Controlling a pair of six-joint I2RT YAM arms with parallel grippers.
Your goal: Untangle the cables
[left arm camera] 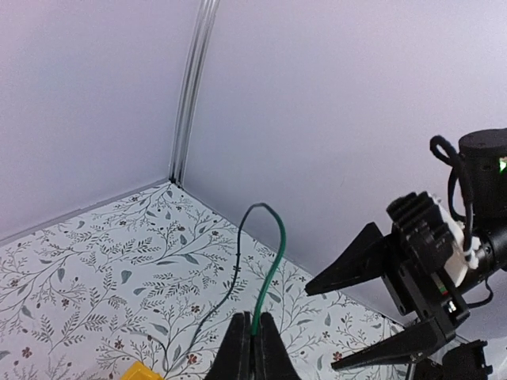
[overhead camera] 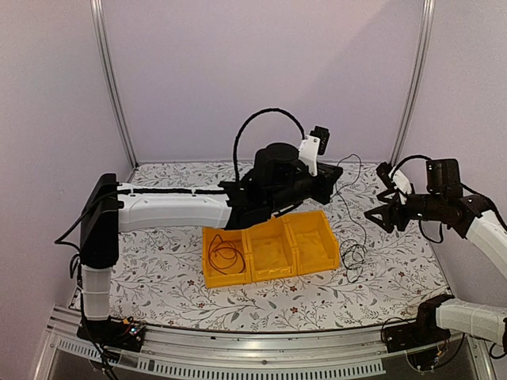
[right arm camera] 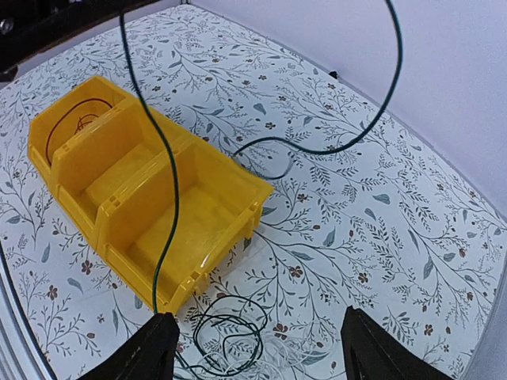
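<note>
My left gripper is shut on a green cable, which arches up from the jaws and falls back toward the table. In the top view the left gripper hovers behind the yellow bin. The green cable hangs to the right of the bin and runs down to a tangle of dark and white cables on the table by the bin's right end. My right gripper stands open above that tangle with nothing between its fingers. A dark red cable lies coiled in the bin's left compartment.
The yellow bin has three compartments and sits mid-table. The flowered tabletop is walled in pale purple at the back and both sides. My right gripper shows in the left wrist view, close to the right of the left jaws.
</note>
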